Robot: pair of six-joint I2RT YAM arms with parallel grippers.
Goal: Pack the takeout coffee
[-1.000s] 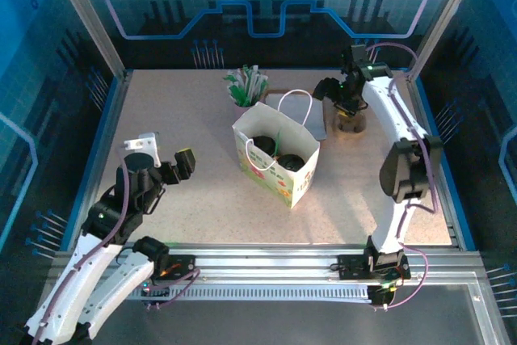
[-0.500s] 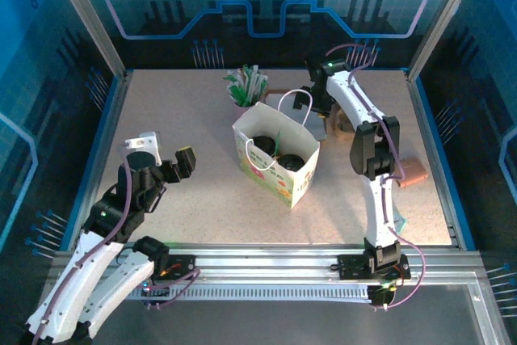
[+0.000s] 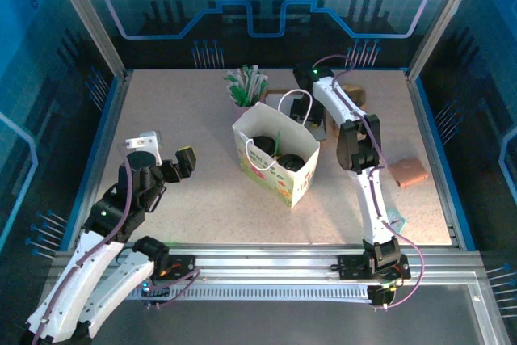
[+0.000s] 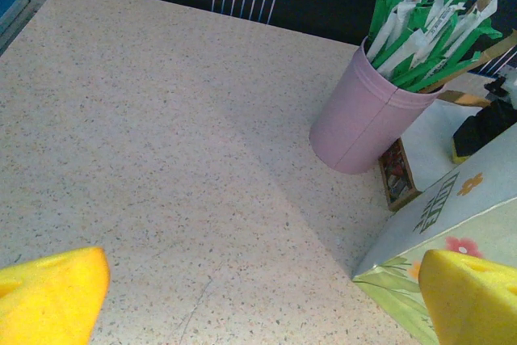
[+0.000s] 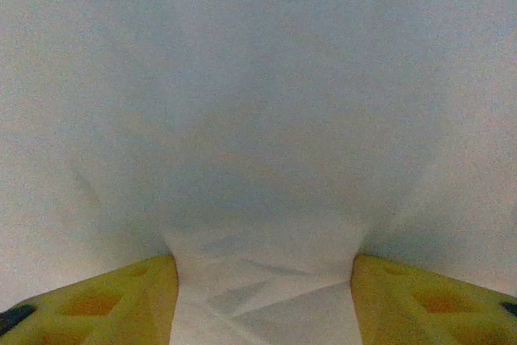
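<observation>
Top external view had 1 paper bag mid-table with 2 black lids inside it, their cups hidden, 1 pink cup of sachets just behind it, and 1 brown block well off to the right. The left gripper hovered left of the bag, jaws wide and empty. The right gripper was low behind the bag, its 2 yellow fingers flanking creased white paper; whether they pinched it could not be told.

Pink sachet cup just behind paper bag

White arm links, black joints, purple cables, yellow fingertips, small green wrist light
</observation>
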